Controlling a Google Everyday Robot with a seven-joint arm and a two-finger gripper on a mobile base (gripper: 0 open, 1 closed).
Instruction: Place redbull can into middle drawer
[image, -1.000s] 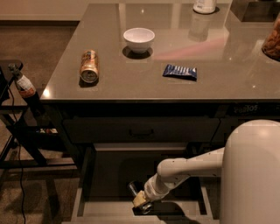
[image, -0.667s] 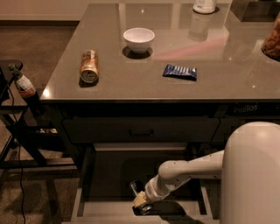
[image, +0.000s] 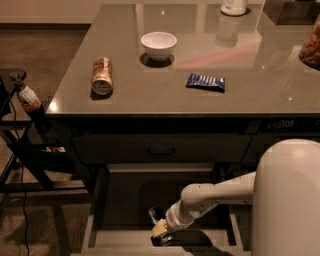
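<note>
The middle drawer is pulled out below the counter, wide and shallow with a lighter grey rim and a dark bottom. The redbull can lies low inside it near the front, and only its silver end and a bit of its slim body show. My gripper is down inside the drawer, right at the can and covering its middle. The white arm reaches in from the right.
On the counter are an orange-gold can lying on its side, a white bowl and a flat blue snack packet. The upper drawer front is closed. A dark stand with a bottle is at the left. My white body fills the lower right.
</note>
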